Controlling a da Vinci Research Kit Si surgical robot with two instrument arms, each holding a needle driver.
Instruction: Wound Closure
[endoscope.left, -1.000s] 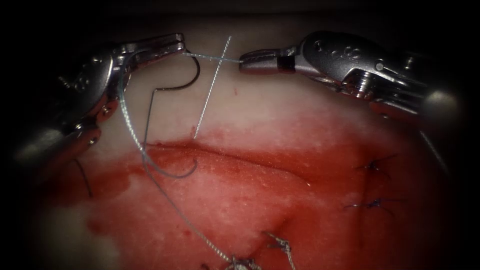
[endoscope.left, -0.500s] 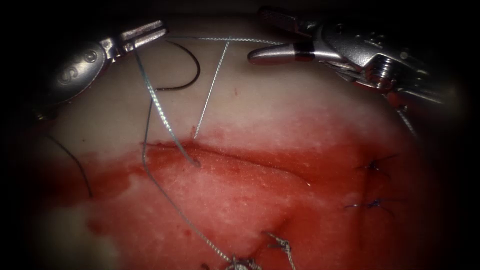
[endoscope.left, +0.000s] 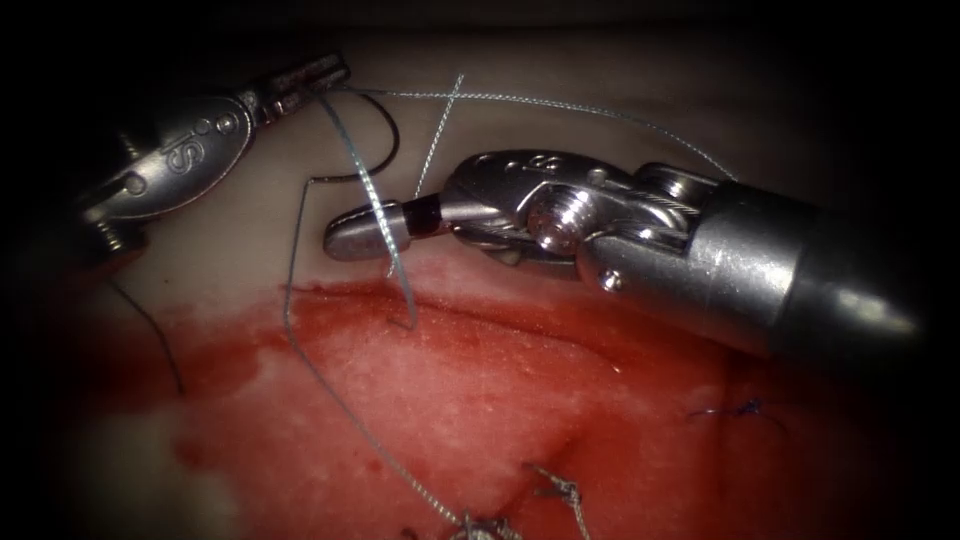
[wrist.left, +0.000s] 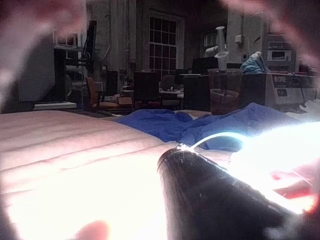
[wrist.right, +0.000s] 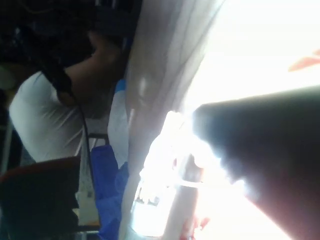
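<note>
My left tool is at the upper left, above the cut, with its jaws shut on the thread. From those jaws one pale strand drops across my right tool's tip into the cut's left end, and another runs right behind the right tool's wrist. The dark curved needle lies free on the pale tissue above the cut, held by neither tool and not in the tissue. My right tool comes in from the right just above the cut, jaws shut and holding nothing. The right tool's dark shaft fills much of its wrist view.
Red fluid covers the tissue below the cut. Tied stitches sit at the right and near the bottom. A thin white strand rises from the cut's upper edge. A dark thread end lies at the left.
My right tool let go of the thread, opened, then swung down and left to the cut with its jaws shut. My left tool pulled up and left, leaving the loop slack.
</note>
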